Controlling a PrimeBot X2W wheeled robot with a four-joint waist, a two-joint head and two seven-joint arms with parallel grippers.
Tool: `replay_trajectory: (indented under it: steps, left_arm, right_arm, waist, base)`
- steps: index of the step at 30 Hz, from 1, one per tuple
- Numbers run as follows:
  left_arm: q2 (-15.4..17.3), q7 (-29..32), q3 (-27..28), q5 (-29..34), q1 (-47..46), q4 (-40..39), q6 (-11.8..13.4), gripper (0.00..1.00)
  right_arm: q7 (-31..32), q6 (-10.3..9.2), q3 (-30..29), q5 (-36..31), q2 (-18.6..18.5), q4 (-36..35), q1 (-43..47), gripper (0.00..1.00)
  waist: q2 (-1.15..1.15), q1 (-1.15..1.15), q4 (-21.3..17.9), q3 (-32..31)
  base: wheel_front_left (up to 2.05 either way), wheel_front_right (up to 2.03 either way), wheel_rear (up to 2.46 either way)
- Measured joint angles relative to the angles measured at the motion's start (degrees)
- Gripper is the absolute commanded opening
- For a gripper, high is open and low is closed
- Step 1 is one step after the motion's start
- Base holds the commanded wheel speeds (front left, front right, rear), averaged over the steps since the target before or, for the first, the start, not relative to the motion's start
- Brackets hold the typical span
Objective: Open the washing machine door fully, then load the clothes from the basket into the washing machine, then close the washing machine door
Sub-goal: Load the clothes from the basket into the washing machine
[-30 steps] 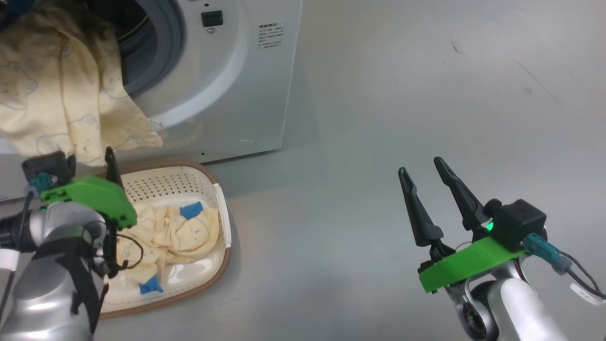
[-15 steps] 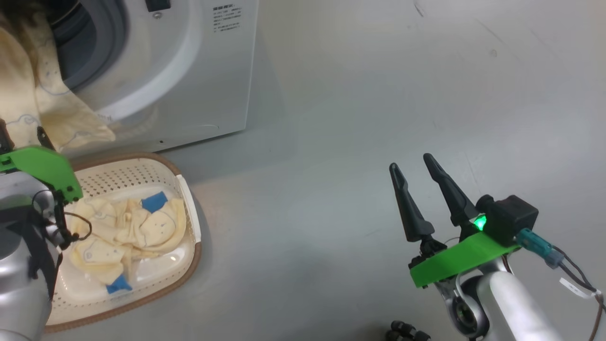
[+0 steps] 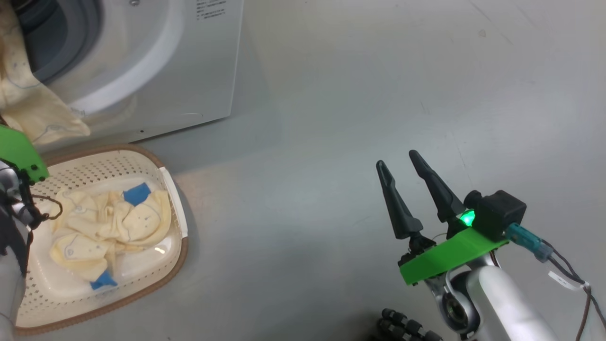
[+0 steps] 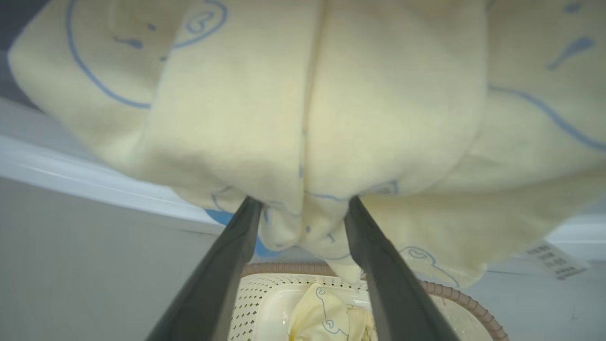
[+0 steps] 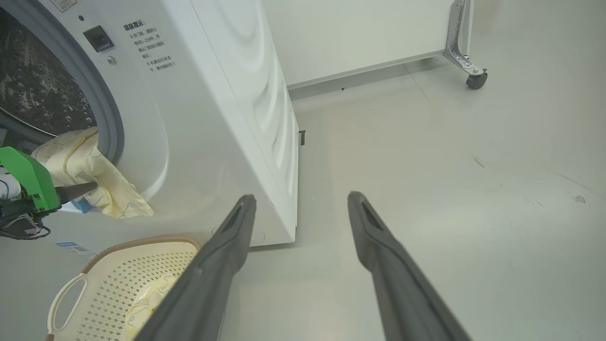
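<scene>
Left wrist view showed the left hand (image 4: 303, 204) spread, soft clothes (image 4: 284, 109) sagging between its fingers (image 4: 227, 255) from the washing machine (image 5: 213, 118) mouth; more lay in the basket (image 3: 182, 246). Seemingly light, limp: pinch a thick fold.

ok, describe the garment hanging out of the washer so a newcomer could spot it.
Find the white washing machine, then its round drum opening. Over the opening's lower lip hangs a cream-yellow cloth with thin blue line drawings. Unlike the similar bundle lying in the basket below, it drapes from the machine.
</scene>
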Motion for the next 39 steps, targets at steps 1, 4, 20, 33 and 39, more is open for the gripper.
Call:
replay_trajectory:
  steps: [1,4,20,33,39]
  left_arm:
    - [0.0,0.0,0.1,-0.3,0.0,0.2,-0.1,0.49]
    - [0.0,-0.2,0.4,-0.3,-0.1,1.1,-0.4,0.0]
    - [-0.8,8.8,-2.2,-1.8,-4.0,2.7,-9.1,0.0]
    - [0.2,24.5,-2.9,-5.3,-4.5,-10.9,-13.3,0.0]
    - [3.5,29.7,-1.6,-6.5,-3.6,-24.0,-9.4,0.0]
  right_arm:
    - [0.0,0.0,0.1,0.1,0.0,0.2,0.0,1.0]
    - [-0.2,0.0,0.4,0.5,0.0,0.5,0.0,1.0]
    - [-0.5,0.0,-0.5,0.9,0.0,0.9,-0.1,1.0]
    - [-0.5,-0.01,-2.1,0.3,0.0,0.8,-0.1,1.0]
    - [-0.5,0.0,-1.8,0.3,0.0,0.8,-0.1,1.0]
  waist:
    - [0.0,0.0,-0.1,0.1]
    - [0.0,0.0,-0.4,0.1]
    - [0.0,0.0,2.0,0.0]
    - [0.0,0.0,5.1,-0.9]
    - [0.0,0.0,4.8,-0.8]
  base:
    - [0.0,0.0,0.0]
    - [0.0,0.0,0.0]
    - [0.0,0.0,0.0]
    - [0.0,0.0,0.0]
    - [0.0,0.0,0.0]
